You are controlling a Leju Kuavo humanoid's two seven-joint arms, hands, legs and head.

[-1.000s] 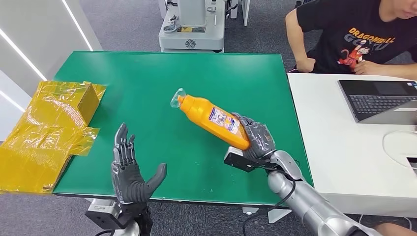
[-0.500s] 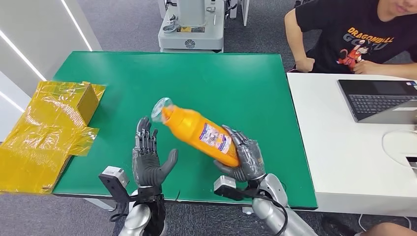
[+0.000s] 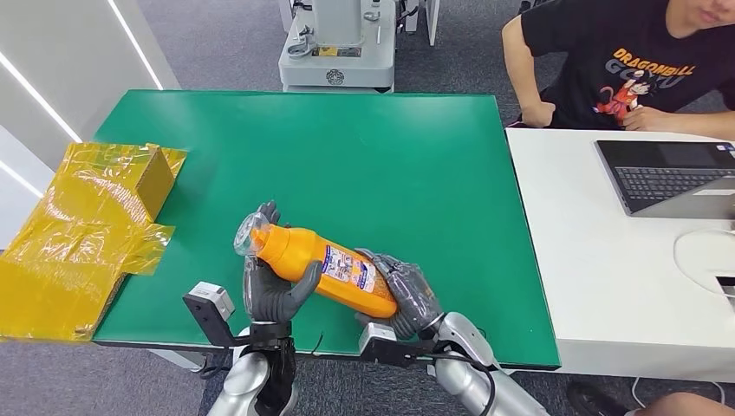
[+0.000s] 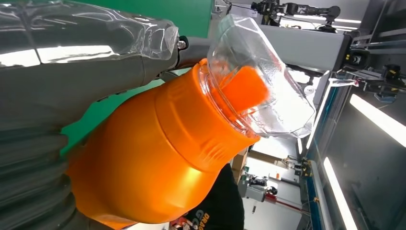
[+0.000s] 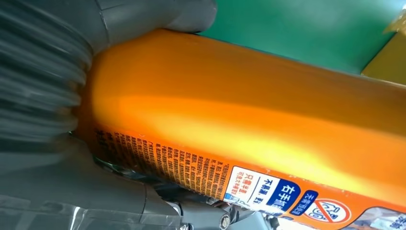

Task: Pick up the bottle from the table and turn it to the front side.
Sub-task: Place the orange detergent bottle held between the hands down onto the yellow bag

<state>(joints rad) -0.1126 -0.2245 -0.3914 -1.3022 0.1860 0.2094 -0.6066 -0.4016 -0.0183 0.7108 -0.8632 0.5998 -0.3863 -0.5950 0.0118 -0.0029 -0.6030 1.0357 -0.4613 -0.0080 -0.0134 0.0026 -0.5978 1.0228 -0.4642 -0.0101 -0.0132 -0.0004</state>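
While the orange bottle (image 3: 321, 267) lies tilted in the air just above the near edge of the green table (image 3: 407, 156), both of the robot's hands are on it. The right hand (image 3: 401, 296) wraps its dark fingers around the bottle's base end, gripping it firmly; in the right wrist view the orange body (image 5: 249, 120) fills the frame against the grey ribbed cover, with the printed label (image 5: 268, 189) turned toward the lower side of that picture. The left hand (image 3: 276, 290) cups the bottle near its neck, the thumb pressed against the front of the orange body and the fingers rising behind it, so this hand holds the bottle too. The clear plastic cap (image 3: 250, 234) points toward the robot's left and slightly away from it; in the left wrist view the cap (image 4: 258, 91) shows close up, with an orange nozzle inside. The white and blue label (image 3: 349, 269) faces upward in the head view. Farther left, crumpled yellow plastic wrapping (image 3: 82, 234) covers a box at the table's left end. To the right stands a white desk (image 3: 607, 260) with an open laptop (image 3: 667, 178), and beyond it sits a person in a black shirt (image 3: 633, 65). Behind the green table is a grey machine base (image 3: 338, 52).
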